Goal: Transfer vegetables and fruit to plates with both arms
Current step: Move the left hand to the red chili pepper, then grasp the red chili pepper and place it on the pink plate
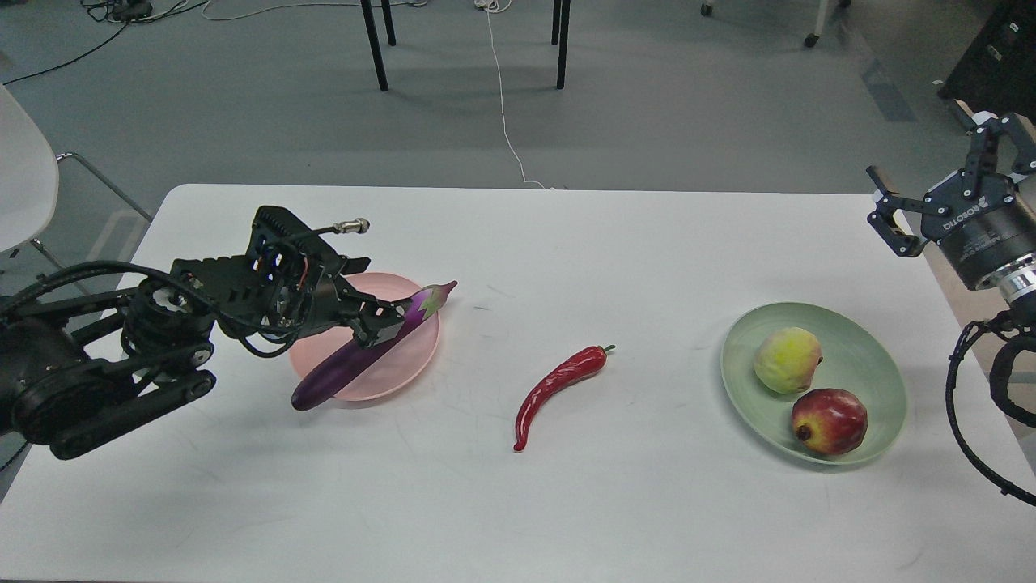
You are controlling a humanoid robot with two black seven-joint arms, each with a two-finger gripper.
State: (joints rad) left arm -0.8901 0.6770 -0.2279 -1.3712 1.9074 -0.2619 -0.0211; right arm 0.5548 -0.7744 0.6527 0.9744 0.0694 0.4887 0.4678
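Note:
The purple eggplant (356,360) lies slantwise across the pink plate (405,356), with its dark end over the front-left rim and its cap over the right rim. My left gripper (374,301) is open just above the eggplant's middle, one finger (380,324) close over it. The red chili pepper (558,389) lies on the table at the centre. The yellow-green fruit (787,359) and the dark red fruit (829,421) sit on the green plate (866,356). My right gripper (939,158) is open and empty, raised beyond the table's right edge.
The white table (518,502) has its far edge just behind the plates. Chair or table legs (372,44) and a white cable (506,121) are on the floor beyond. A white chair (24,178) stands at the far left.

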